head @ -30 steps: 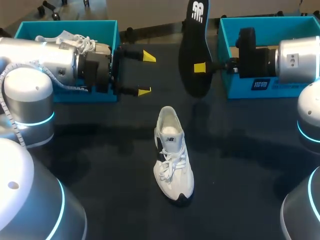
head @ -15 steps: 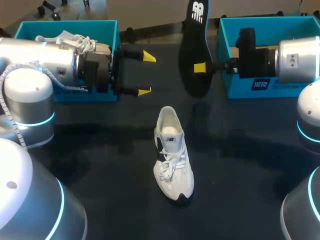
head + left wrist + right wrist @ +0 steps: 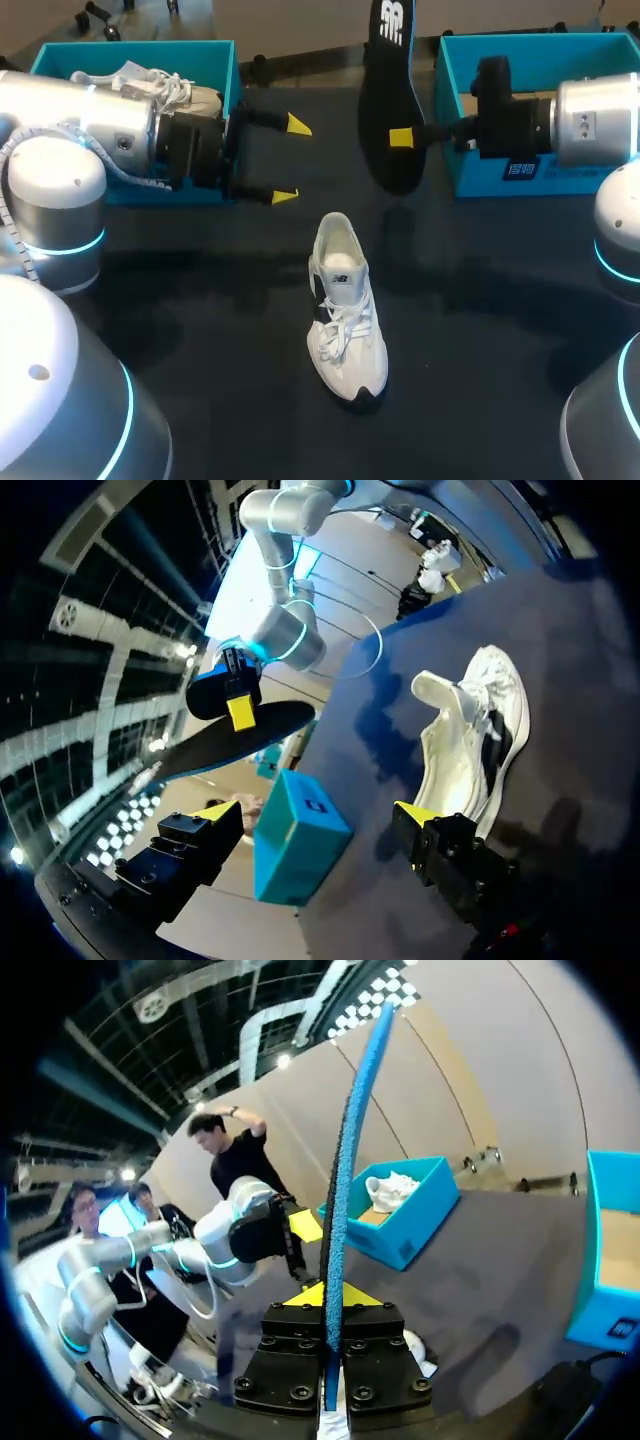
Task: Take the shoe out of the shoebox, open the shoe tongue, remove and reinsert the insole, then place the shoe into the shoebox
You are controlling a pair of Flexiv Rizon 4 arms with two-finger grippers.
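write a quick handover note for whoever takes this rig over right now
Right gripper: shut on the insole, held upright in the air above the table, between the two boxes.
Left gripper: open, empty, in the air in front of the left shoebox.
White shoe: upright on the table's middle, toe toward the robot, nothing touching it.
The left shoebox holds a second white shoe; the right shoebox is partly hidden by the right arm.
Done: shoe out, insole out.
To do: reinsert the insole, put the shoe back in a shoebox.
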